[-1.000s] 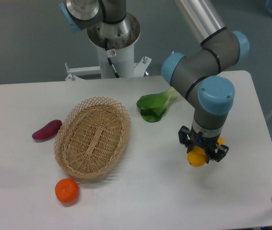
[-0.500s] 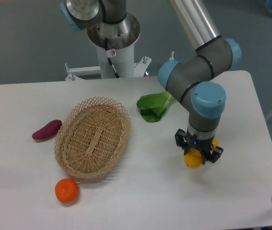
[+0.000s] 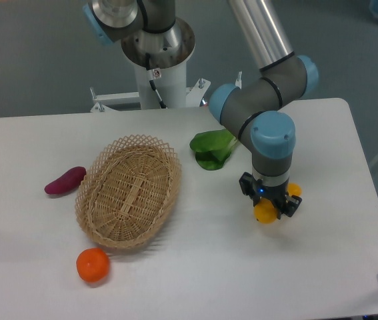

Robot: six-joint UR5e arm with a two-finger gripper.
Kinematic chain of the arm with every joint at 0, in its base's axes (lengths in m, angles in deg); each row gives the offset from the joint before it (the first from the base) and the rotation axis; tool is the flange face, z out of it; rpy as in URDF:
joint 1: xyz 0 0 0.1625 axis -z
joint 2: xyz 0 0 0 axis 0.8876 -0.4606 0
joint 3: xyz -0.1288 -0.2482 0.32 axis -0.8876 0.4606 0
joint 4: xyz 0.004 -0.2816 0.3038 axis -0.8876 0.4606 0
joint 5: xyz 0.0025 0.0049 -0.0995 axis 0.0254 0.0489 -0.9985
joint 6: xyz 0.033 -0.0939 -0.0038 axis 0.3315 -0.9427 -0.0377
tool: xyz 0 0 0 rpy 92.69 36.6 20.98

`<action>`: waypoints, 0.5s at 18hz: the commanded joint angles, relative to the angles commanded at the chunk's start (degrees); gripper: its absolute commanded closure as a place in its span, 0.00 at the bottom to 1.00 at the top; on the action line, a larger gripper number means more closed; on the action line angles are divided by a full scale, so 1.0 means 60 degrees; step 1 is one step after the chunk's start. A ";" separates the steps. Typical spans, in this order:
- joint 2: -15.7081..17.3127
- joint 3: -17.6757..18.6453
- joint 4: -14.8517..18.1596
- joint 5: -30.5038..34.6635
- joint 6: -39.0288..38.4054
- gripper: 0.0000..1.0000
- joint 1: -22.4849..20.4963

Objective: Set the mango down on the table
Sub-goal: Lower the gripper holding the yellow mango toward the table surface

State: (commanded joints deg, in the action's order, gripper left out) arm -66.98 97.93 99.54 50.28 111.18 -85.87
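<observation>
The mango (image 3: 266, 212) is a yellow fruit with an orange end showing at the right. It sits between the black fingers of my gripper (image 3: 269, 202), which is shut on it. The gripper points straight down over the white table (image 3: 209, 267), right of centre. The mango is at or just above the tabletop; I cannot tell whether it touches. Most of the mango is hidden by the gripper.
An oval wicker basket (image 3: 129, 191) lies left of centre. A purple sweet potato (image 3: 65, 180) lies to its left. A round orange tangerine (image 3: 93, 265) lies near the front edge. A green leafy vegetable (image 3: 214, 147) lies just behind the gripper.
The gripper has moved left and slightly toward the back with the mango still in it. The arm's elbow has swung left.
</observation>
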 joint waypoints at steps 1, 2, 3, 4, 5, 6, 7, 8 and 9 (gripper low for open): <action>0.0015 0.0000 -0.0015 0.0000 0.0014 0.47 0.0000; 0.0029 0.0000 -0.0015 0.0000 0.0015 0.45 0.0015; 0.0044 0.0000 -0.0015 0.0000 0.0015 0.43 0.0000; 0.0044 0.0000 -0.0015 -0.0015 0.0015 0.42 0.0000; 0.0058 0.0000 -0.0015 -0.0029 0.0029 0.37 0.0000; 0.0059 0.0000 -0.0029 -0.0044 0.0015 0.25 0.0000; 0.0073 -0.0029 -0.0029 -0.0044 0.0029 0.12 0.0000; 0.0102 -0.0029 -0.0029 -0.0058 0.0000 0.00 0.0000; 0.0132 0.0000 -0.0029 -0.0059 -0.0015 0.00 0.0000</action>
State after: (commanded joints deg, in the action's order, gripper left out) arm -66.20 97.93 99.36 49.92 111.09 -85.87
